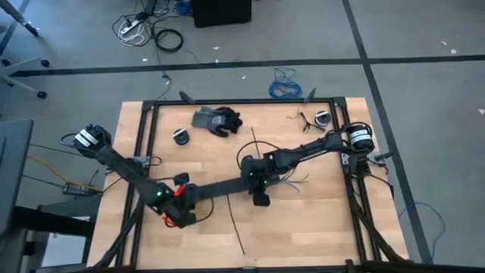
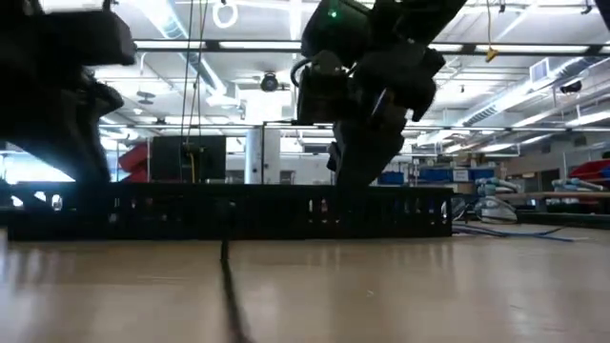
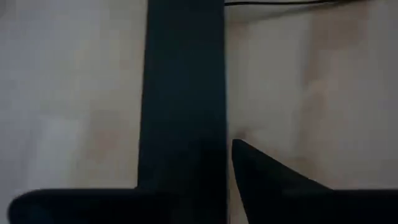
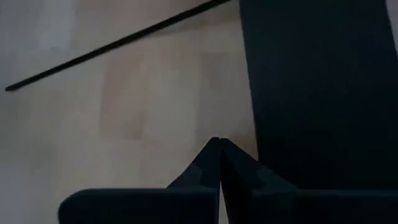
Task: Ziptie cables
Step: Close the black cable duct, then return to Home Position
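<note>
Wood table (image 1: 318,220): right gripper (image 4: 219,149) closed, empty, nr ziptie (image 4: 112,46); left gripper (image 1: 180,216) state unclear.

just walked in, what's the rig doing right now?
Ziptie job, early stage. Both arms are low over the middle of the wooden table. The right gripper is pinched shut with nothing visible between its fingers, near a ziptie lying flat. The left gripper sits by a black bar. The cables lie loose beside the right arm.
</note>
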`<state>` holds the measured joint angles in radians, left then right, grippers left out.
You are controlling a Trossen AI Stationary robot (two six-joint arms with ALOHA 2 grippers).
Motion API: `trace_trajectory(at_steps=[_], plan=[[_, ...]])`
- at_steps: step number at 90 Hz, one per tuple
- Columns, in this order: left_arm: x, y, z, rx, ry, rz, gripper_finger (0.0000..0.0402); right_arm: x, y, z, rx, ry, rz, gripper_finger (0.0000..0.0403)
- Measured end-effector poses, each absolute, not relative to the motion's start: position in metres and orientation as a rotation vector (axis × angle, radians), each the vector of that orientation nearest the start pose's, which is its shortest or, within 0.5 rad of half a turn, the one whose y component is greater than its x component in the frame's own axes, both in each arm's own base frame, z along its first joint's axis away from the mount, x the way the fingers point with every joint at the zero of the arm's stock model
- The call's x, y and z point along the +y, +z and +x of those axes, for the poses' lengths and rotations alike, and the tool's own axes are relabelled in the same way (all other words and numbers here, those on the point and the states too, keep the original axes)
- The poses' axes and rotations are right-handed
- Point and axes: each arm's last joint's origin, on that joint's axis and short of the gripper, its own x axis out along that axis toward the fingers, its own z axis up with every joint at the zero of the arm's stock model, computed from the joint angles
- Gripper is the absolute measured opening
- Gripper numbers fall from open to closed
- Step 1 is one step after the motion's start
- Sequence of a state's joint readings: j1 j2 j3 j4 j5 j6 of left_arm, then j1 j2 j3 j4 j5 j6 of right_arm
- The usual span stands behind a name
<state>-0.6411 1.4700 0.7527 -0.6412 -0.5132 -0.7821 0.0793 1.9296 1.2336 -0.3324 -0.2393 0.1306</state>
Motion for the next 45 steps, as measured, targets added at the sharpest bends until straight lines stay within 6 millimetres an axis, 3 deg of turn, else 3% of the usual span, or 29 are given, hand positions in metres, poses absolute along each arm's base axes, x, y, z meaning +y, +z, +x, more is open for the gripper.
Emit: trace_trajectory(at_steps=[14,22,30,45], plan=[[-0.112,0.161,0.204,1.059,0.402,0.137,0.0056,0.022,0.157,0.388,1.041,0.134,0.164,0.0],[-0.11,0.175,0.208,1.024,0.394,0.184,0.0059,0.02,0.167,0.387,1.013,0.127,0.157,0.0],[-0.11,0.206,0.212,0.887,0.414,0.214,0.0067,0.024,0.191,0.38,0.961,0.114,0.123,0.0],[-0.102,0.255,0.206,0.661,0.433,0.261,0.0076,0.035,0.258,0.349,0.809,0.105,0.065,0.0]])
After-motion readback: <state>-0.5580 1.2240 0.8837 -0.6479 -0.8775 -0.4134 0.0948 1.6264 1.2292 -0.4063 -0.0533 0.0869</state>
